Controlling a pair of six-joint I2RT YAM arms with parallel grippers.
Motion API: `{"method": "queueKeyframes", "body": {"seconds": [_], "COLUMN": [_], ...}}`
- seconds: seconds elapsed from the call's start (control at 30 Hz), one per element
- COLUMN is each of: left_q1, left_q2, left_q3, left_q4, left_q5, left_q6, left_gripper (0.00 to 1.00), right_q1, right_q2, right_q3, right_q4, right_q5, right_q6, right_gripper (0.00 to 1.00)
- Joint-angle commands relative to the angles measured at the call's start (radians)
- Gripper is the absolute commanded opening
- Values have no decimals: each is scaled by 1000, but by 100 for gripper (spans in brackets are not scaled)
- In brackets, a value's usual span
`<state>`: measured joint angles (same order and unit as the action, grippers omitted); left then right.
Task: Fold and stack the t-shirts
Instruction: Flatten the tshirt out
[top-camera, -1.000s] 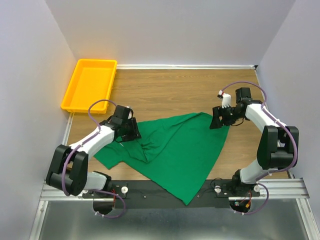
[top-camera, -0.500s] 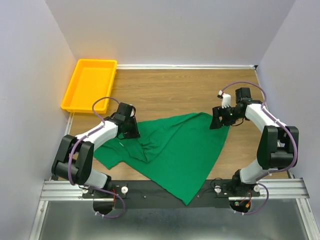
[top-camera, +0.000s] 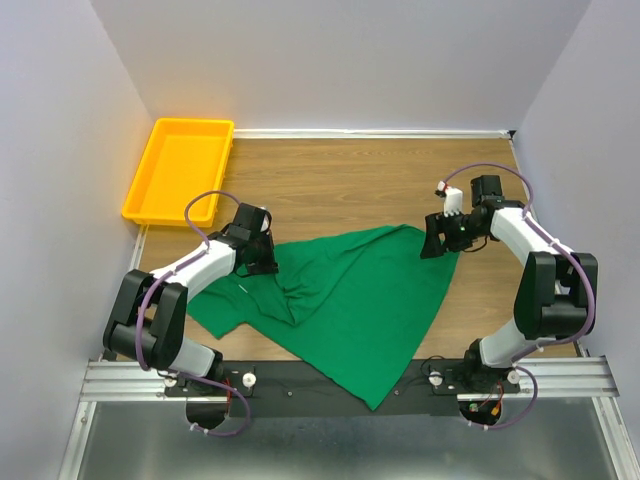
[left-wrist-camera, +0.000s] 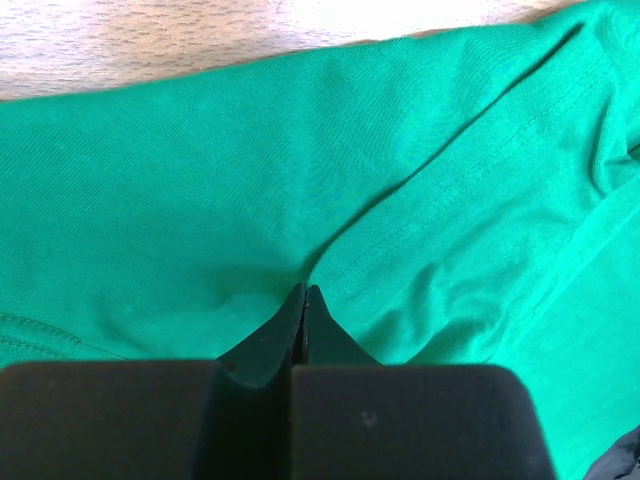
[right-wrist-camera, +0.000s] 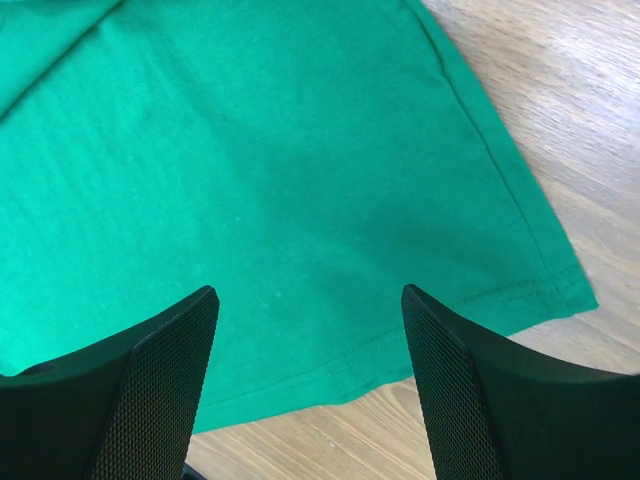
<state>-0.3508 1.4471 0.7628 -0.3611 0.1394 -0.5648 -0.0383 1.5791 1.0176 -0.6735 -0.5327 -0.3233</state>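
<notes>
An emerald-green t-shirt (top-camera: 350, 300) lies crumpled and partly spread on the wooden table, with one corner hanging over the near edge. My left gripper (top-camera: 268, 262) is at the shirt's upper left edge. In the left wrist view its jaws (left-wrist-camera: 304, 295) are shut, just above a crease of the green cloth (left-wrist-camera: 200, 180) by a stitched seam. My right gripper (top-camera: 438, 243) hovers over the shirt's far right corner. In the right wrist view it (right-wrist-camera: 310, 300) is open, its fingers straddling the hemmed edge of the t-shirt (right-wrist-camera: 250, 150) with nothing between them.
A yellow plastic tray (top-camera: 135, 205) sits at the far left corner of the table (top-camera: 330, 180), against the wall. White walls close in on the left, back and right. A metal rail (top-camera: 330, 378) with the arm bases runs along the near edge.
The left gripper has closed from open to shut above the shirt's fabric, and its arm has shifted slightly to the right. The right arm has stayed still and open.
</notes>
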Motion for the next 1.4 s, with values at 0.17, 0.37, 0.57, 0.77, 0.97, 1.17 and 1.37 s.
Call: {"method": "queueKeyframes", "body": {"seconds": [0.17, 0.37, 0.57, 0.77, 0.97, 1.17, 1.37], "left_q1": [0, 56, 182, 231, 285, 291, 297], "left_q2": [-5, 283, 1005, 541, 201, -84, -347], "left_q3": [33, 600, 2094, 1143, 792, 499, 255], "left_q4": [-3, -53, -324, 66, 142, 169, 179], "left_q5": [37, -130, -184, -78, -66, 54, 72], "left_q6": [69, 256, 200, 151, 247, 255, 217], "left_gripper": [0, 0, 75, 99, 98, 98, 98], "right_q1": [3, 3, 3, 2, 0, -17, -28], "right_q2": [-45, -64, -114, -171, -99, 10, 104], "right_q3": [10, 65, 90, -13, -39, -1, 5], "right_q4": [-15, -21, -32, -11, 83, 110, 144], "right_q5": [69, 106, 115, 197, 353, 465, 438], "right_q6": [-10, 1, 13, 32, 156, 199, 207], "right_gripper": [82, 83, 83, 85, 85, 82, 75]}}
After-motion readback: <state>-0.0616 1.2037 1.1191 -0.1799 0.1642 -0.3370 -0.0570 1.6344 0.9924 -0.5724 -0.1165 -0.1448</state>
